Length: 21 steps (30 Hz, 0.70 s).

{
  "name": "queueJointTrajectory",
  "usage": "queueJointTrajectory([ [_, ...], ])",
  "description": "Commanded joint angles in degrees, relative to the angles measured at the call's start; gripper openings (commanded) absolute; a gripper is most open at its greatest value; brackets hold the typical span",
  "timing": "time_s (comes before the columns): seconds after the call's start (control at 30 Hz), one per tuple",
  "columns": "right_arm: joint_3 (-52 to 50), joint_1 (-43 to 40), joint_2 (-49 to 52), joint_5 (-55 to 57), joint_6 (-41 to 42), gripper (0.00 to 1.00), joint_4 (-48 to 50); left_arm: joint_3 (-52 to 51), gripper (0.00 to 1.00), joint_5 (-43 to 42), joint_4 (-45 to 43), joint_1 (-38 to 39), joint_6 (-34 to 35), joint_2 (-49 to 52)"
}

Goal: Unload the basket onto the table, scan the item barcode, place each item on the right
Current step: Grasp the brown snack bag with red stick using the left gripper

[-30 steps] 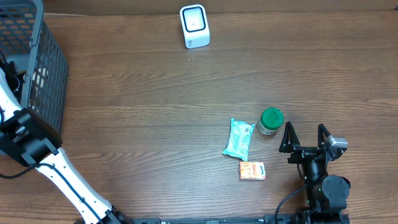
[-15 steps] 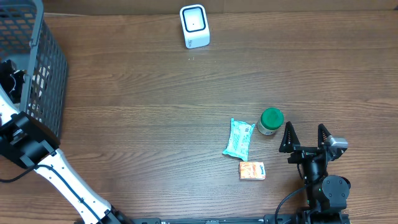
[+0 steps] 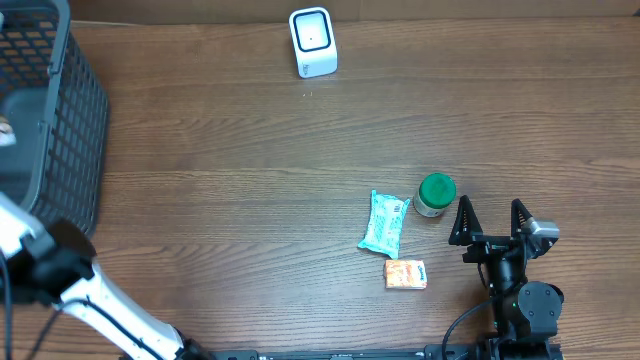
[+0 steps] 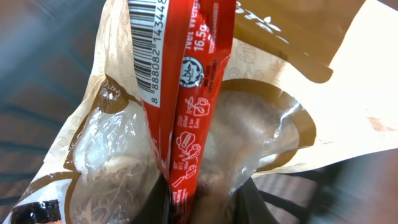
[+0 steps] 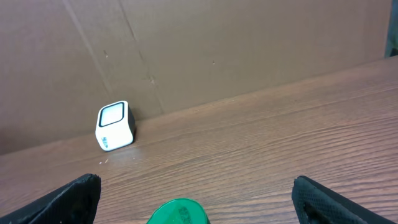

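Note:
In the left wrist view my left gripper (image 4: 198, 210) is shut on the lower end of a narrow red packet (image 4: 186, 106). The packet's white barcode label (image 4: 148, 50) faces the camera. A clear and tan snack bag (image 4: 249, 124) lies close behind the packet and crowds the jaws. In the overhead view the left arm (image 3: 45, 268) shows, at the left edge beside the basket (image 3: 75, 120). The white scanner (image 3: 313, 42) stands at the table's far edge. My right gripper (image 3: 491, 218) rests open near the front right, just to the right of a green-lidded jar (image 3: 436, 193).
A teal pouch (image 3: 385, 222) and a small orange packet (image 3: 406, 273) lie left of the right gripper. The jar's green lid (image 5: 180, 213) sits low between the right fingers, and the scanner (image 5: 115, 126) stands far ahead by a cardboard wall. The dark mesh basket fills the left corner.
The left jaws have closed on the red packet. In the overhead view the left arm has slid down and left along the basket. The right arm has stayed still.

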<state>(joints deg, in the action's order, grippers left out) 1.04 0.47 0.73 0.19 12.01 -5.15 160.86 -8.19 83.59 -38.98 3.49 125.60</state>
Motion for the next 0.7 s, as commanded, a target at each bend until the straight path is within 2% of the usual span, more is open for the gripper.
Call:
queueJointTrajectory([
  [0.0, -0.59, -0.13, -0.57, -0.26, 0.22, 1.00, 0.39, 1.31, 0.04, -5.05, 1.14, 0.50, 3.41, -7.58],
  [0.17, -0.59, -0.11, -0.57, -0.26, 0.22, 1.00, 0.37, 1.31, 0.04, -13.60, 5.07, 0.83, 3.41, -15.47],
  [0.4, -0.59, -0.11, -0.57, -0.26, 0.22, 1.00, 0.39, 1.29, 0.04, -18.99, 13.29, 5.75, 3.37, -20.87],
  [0.53, -0.59, -0.13, -0.57, -0.26, 0.22, 1.00, 0.39, -1.77, 0.04, -20.17, 13.22, 12.70, 2.78, -22.29],
  [0.67, -0.59, -0.11, -0.57, -0.26, 0.22, 1.00, 0.37, -6.82, 0.04, -19.37, 13.22, 25.00, 2.97, -22.43],
])
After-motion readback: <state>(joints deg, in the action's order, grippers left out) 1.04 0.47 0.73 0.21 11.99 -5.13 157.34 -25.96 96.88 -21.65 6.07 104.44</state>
